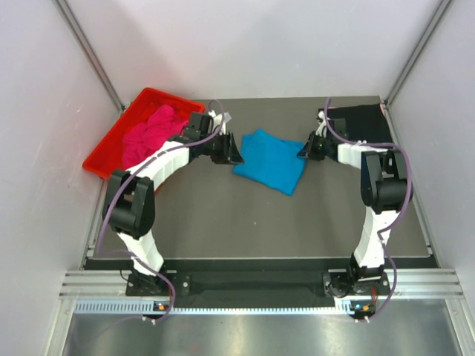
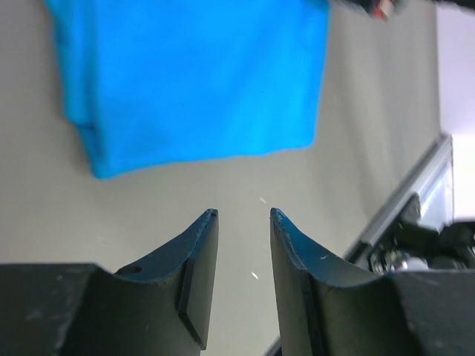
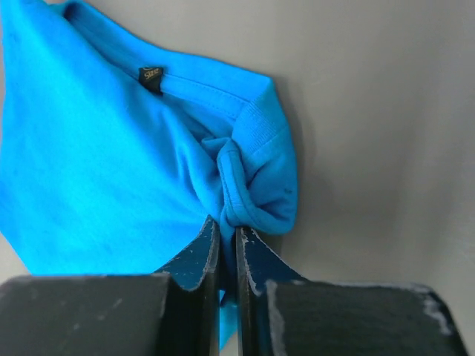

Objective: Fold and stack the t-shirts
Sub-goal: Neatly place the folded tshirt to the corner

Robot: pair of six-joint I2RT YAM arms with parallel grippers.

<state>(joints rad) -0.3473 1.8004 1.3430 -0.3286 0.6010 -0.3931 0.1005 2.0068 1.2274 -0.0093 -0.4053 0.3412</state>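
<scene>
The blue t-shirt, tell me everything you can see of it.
The blue t-shirt is plain soft knit, folded into a square lying flat on the grey table between the arms. Its ribbed collar, with a small dark label inside, faces the right gripper, which is shut on bunched cloth there. The left gripper stands open, clear of it.

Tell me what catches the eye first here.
A bright blue t-shirt lies mid-table, its collar edge pinched shut in the right pincer. The left pincer hangs open just short of its other side. A pink shirt is heaped in a red tray at the far left.
</scene>
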